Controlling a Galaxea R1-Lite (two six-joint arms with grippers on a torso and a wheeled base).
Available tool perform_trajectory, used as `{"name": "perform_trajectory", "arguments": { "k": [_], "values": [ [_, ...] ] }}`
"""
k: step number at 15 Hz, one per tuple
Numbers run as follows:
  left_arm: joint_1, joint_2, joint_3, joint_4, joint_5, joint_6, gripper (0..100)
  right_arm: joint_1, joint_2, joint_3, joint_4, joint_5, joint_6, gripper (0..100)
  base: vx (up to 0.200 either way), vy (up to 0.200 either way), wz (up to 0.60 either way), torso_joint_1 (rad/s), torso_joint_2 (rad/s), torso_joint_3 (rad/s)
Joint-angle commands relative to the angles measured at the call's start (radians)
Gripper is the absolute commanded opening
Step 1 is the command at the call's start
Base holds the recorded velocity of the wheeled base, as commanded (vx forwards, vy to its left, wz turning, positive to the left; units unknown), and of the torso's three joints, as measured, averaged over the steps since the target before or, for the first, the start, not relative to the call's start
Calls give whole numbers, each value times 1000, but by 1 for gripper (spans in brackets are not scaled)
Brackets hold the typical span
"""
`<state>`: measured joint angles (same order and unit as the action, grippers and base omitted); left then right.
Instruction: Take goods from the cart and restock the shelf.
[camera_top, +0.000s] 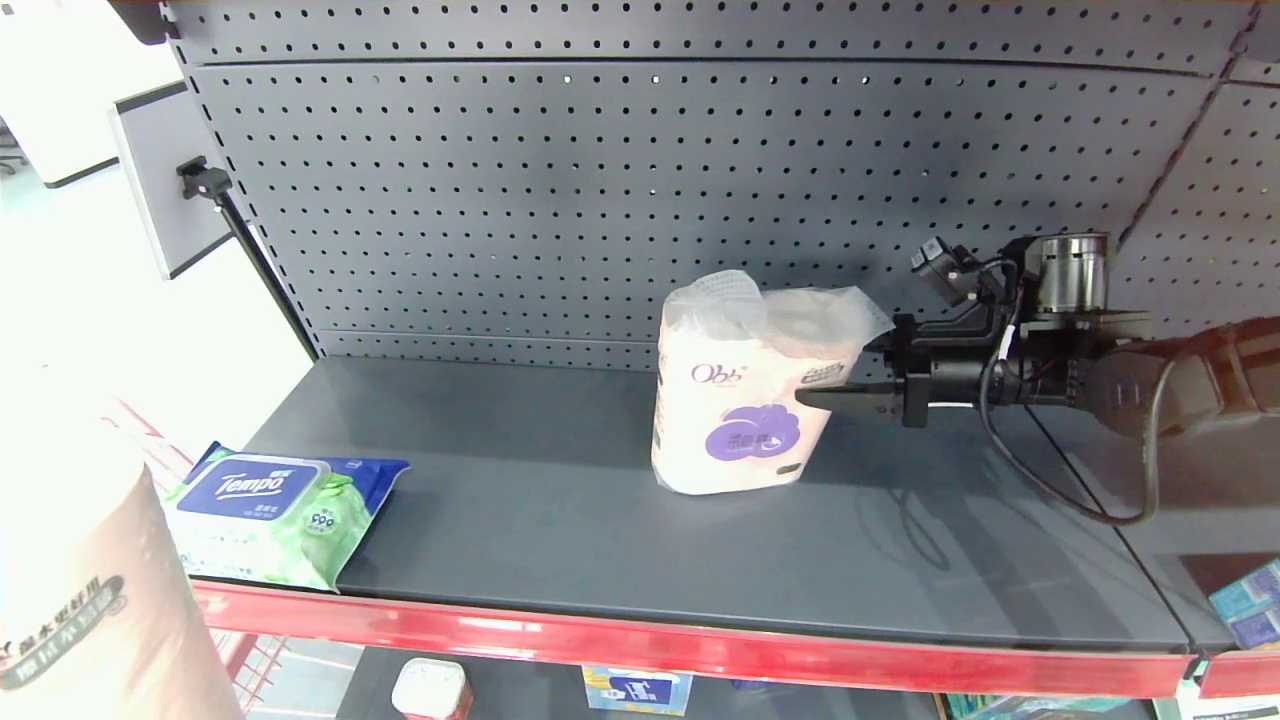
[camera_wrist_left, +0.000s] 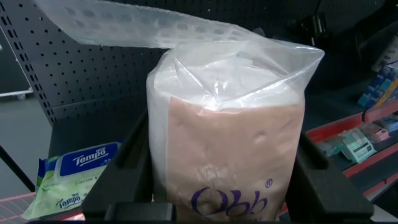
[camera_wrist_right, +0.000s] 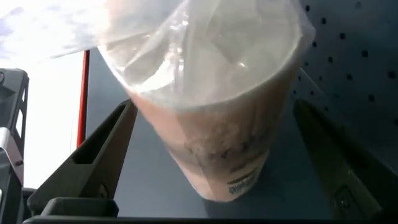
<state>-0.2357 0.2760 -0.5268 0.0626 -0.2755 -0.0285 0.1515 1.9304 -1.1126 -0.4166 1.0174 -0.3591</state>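
A pink tissue roll pack in clear wrap stands upright on the dark grey shelf, right of its middle. My right gripper reaches it from the right and is open, one finger on each side. In the right wrist view the pack sits between the fingers with small gaps. A second pink tissue pack hangs low at the left, off the shelf's front. My left gripper is shut on this pack, its fingers pressed to both sides.
A blue-green wet wipes pack lies at the shelf's front left corner. The pegboard back wall rises behind. The red shelf lip runs along the front. Below it are a red-white can and blue boxes.
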Motion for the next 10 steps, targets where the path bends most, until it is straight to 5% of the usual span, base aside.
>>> {"name": "perform_trajectory", "arguments": {
  "k": [1, 10],
  "values": [
    [-2, 0, -1, 0, 1, -1, 0, 17, 21, -15, -1, 10, 0, 100, 0, 0, 0, 0, 0, 0],
    [0, 0, 1, 2, 2, -1, 0, 92, 12, -4, -2, 4, -1, 100, 0, 0, 0, 0, 0, 0]
  ]
}}
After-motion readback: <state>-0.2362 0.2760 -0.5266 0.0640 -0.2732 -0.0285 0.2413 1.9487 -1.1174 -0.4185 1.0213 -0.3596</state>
